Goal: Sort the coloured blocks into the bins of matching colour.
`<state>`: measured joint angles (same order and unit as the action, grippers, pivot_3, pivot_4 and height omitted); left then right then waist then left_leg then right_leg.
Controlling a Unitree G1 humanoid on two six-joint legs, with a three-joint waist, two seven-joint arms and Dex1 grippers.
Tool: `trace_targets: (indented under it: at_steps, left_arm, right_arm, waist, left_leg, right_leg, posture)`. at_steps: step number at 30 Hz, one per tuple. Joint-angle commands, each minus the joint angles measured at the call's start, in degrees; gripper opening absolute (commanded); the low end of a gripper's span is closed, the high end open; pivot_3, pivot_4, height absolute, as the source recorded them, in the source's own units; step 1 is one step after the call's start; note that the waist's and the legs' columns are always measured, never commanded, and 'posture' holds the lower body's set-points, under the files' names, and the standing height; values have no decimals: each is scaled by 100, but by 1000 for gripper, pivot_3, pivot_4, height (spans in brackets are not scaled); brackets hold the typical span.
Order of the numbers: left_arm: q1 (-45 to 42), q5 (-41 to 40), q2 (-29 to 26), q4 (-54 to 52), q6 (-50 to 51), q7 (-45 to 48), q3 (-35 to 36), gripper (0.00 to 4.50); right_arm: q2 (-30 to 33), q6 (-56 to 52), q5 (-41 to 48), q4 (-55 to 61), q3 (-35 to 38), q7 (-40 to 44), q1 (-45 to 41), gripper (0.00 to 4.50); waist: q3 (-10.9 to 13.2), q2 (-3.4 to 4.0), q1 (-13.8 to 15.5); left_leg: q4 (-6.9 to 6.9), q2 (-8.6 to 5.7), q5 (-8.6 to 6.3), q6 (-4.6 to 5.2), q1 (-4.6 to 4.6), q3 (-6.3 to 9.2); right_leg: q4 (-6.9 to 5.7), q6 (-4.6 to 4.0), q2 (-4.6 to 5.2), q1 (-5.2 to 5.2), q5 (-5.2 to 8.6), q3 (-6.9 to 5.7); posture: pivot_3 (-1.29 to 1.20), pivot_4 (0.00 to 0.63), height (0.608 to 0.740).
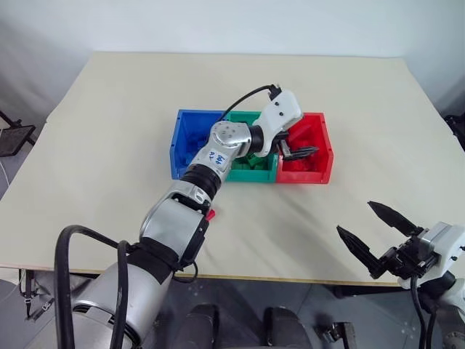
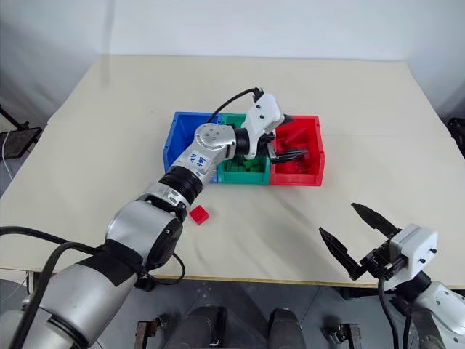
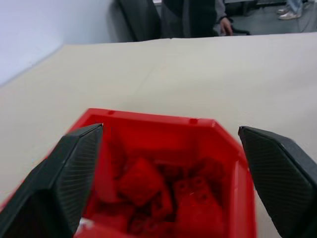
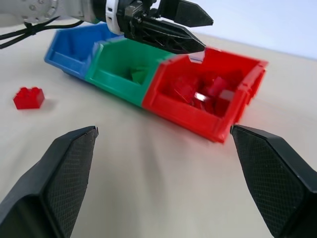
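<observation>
Right gripper (image 2: 357, 236) spread wide and empty near table edge (image 2: 290, 280), left gripper (image 1: 299, 151) open, empty, over red bin (image 2: 317, 156), red block (image 2: 199, 214) loose on tabletop.

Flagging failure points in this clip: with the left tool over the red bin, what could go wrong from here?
1. The open left tool hangs low over the red rectangular plastic bin; pulling back, it might catch the rim and drag the joined bins.
2. One small red studded plastic brick lies on the beige table beside the left forearm, which may knock it.
</observation>
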<state>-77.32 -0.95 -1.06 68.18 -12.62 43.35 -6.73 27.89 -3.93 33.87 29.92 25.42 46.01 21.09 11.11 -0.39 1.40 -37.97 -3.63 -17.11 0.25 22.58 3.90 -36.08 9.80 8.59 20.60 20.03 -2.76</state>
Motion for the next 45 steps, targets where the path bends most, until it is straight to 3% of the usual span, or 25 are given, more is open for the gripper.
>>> trace_targets:
  at_steps: [1,9,15,22,29,38,45]
  left_arm:
    - [313,-267,-476,-632,-252,639,284,4459]
    - [2358,-1118,-2349,-3203,273,2451,788,4459]
    - [4217,-1708,-3584,-4865,794,2318,1726,4459]
    - [6275,-1952,-4374,-5678,991,2509,2356,4459]
    - [6641,-1635,-4469,-6285,1273,2123,2009,4459]
    - [6572,-1505,-3942,-8296,3878,517,1078,4459]
    - [6088,-1441,-3287,-8721,5345,-454,456,4459]
  right_arm:
    - [206,5,66,-99,-96,159,-244,4500]
    - [840,-250,98,-502,-662,810,-1095,4500]
    - [1330,-804,378,-736,-1114,1427,-1750,4500]
    - [1462,-1164,379,-871,-1619,1864,-2380,4500]
    - [1547,-1049,162,-1039,-1737,2131,-2635,4500]
    - [1752,-862,122,-905,-1164,2188,-2017,4500]
    - [1668,-848,64,-791,-1083,2005,-1749,4500]
  waist:
    - [-1,1,-15]
    - [-2,3,-168]
    - [-1,2,-124]
    - [-1,3,-83]
    - [-1,3,20]
    - [-1,3,-5]
    - [-1,3,0]
  left_leg:
    - [1,0,0,0,-1,0]
    - [4,26,1,-5,-9,1]
    - [-4,37,0,-4,-8,14]
    - [-3,39,-2,-5,-13,22]
    - [-6,39,-3,-7,-12,22]
    - [5,40,-4,-6,-12,16]
    - [0,40,-4,-6,-14,13]
  right_leg:
    - [-1,0,0,0,0,1]
    - [-10,-2,-4,2,1,1]
    - [-5,-4,2,-8,0,-3]
    - [4,-10,4,-16,-4,-3]
    - [15,-16,7,-11,-6,-3]
    - [7,-16,2,-12,-6,0]
    - [5,-16,0,-12,-6,2]
  posture:
    - [0,150,740]
    - [0,150,740]
    - [0,150,740]
    - [0,150,740]
    - [0,150,740]
    - [0,150,740]
    - [0,150,740]
